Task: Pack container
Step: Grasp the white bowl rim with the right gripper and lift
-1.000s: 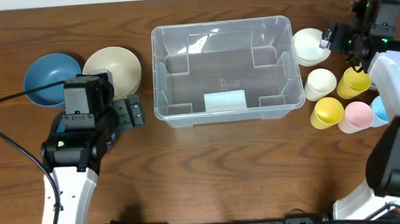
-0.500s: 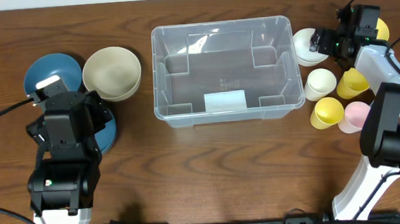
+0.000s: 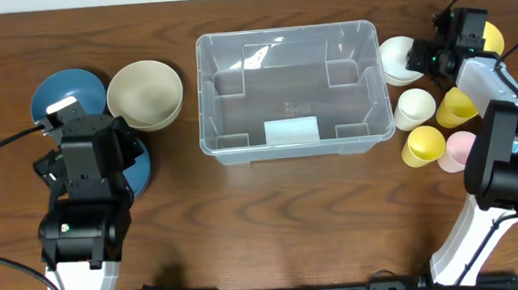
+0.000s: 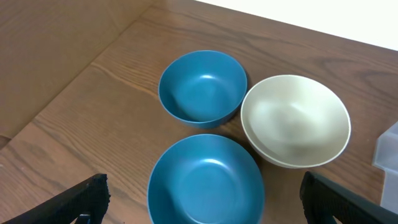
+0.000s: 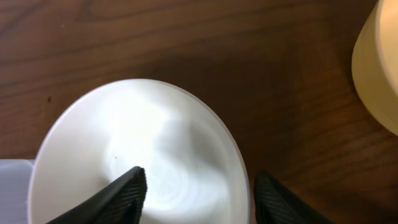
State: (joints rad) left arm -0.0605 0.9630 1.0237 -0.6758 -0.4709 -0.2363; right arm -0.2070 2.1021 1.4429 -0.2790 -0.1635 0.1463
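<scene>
The container [image 3: 292, 92] is a large clear bin in the middle of the table, open side up, with nothing in it. A sliver of its corner shows in the right wrist view [image 5: 9, 186]. My right gripper [image 3: 416, 58] is open over the white bowl [image 3: 397, 59], just right of the bin. In its wrist view the gripper [image 5: 198, 196] straddles the bowl's [image 5: 137, 143] rim, one finger inside and one outside. My left gripper [image 4: 205, 205] is open above the near blue bowl [image 4: 205, 180]. In the overhead view my own arm hides it.
A second blue bowl [image 4: 202, 87] and a cream bowl [image 4: 295, 121] sit left of the bin. Right of it stand a cream cup [image 3: 414, 109], two yellow cups [image 3: 458, 106] [image 3: 423, 144] and a pink cup [image 3: 460, 149]. A pale cup rim [image 5: 379, 74] is near the white bowl.
My left arm has swung back and to the left, away from the bin, over the near blue bowl. My right gripper has come down onto the white bowl's rim.
</scene>
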